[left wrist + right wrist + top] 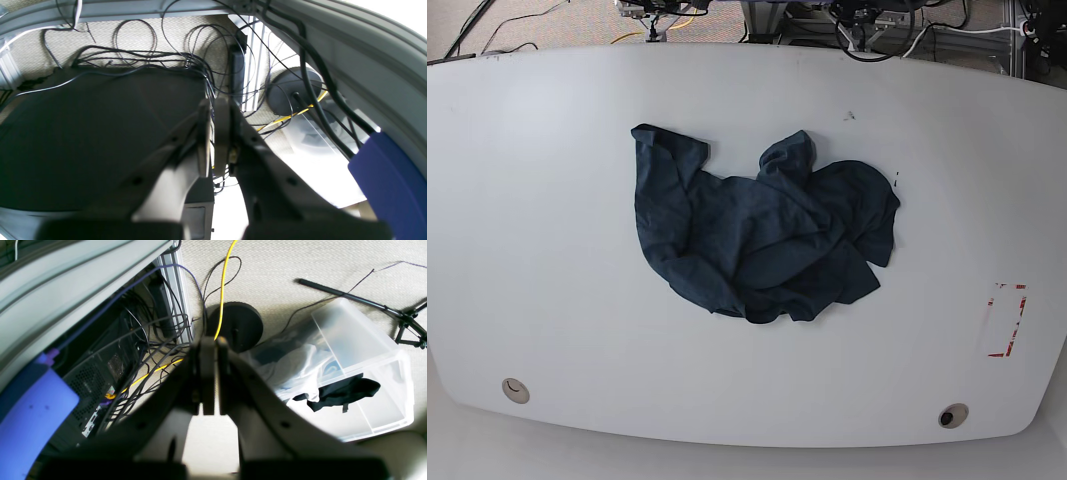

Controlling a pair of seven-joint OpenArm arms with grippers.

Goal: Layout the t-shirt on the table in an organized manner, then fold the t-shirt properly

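Base view only: one t-shirt (762,235), crumpled mid-table (547,200); two grommet holes (515,390). Wrist views only: left gripper (213,140), right gripper (211,380), both pressed together, empty, above floor cables (140,53)

Readable text: none in any view.
Brands, labels, numbers: none legible.
Only sign: a red dashed rectangle mark (1005,320) drawn on the table (547,200) near one edge, carrying no letters or digits.
Small dark specks on the tabletop: too small to read as characters.
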